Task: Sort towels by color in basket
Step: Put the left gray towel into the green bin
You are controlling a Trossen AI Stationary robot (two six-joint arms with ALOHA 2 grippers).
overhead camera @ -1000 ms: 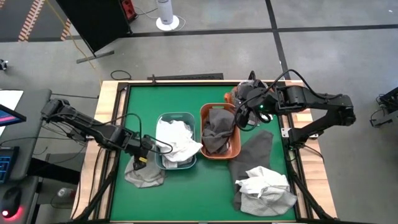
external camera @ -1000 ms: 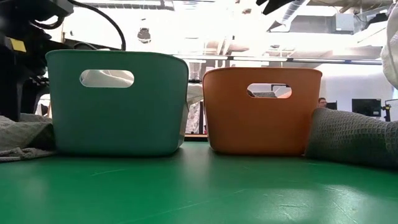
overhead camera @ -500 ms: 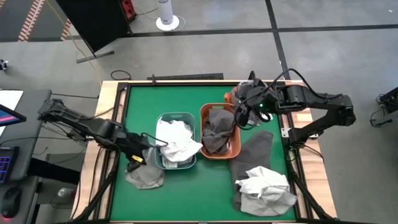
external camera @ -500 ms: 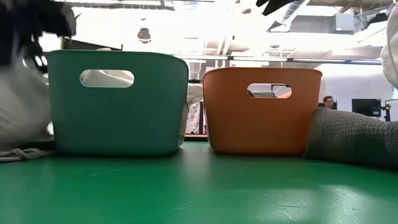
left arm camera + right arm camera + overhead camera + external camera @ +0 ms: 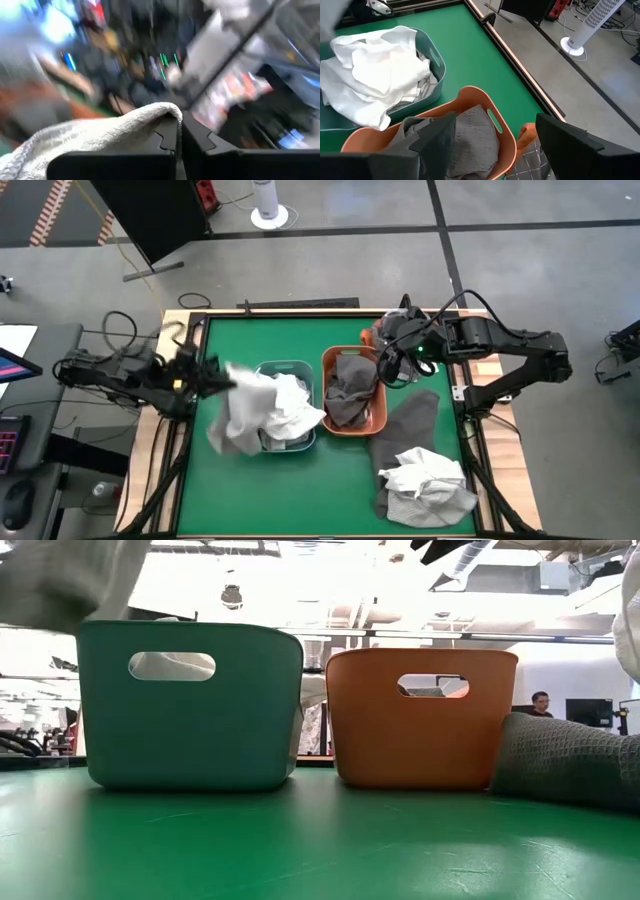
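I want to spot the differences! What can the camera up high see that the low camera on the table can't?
Only the high view shows the white towels piled in the teal plastic basket, the dark grey towels in the orange plastic basket, both pincers, and the white towel on a grey one near the right edge. Only the low view shows a person far behind. Both show the two baskets on the green table and the light grey towel lifted by the left pincer.

We see a green table [image 5: 340,480] carrying a teal basket [image 5: 283,370] and an orange basket [image 5: 352,428] side by side at its middle. On the right side lies a dark grey towel [image 5: 410,425], with a white towel [image 5: 425,477] crumpled on it.
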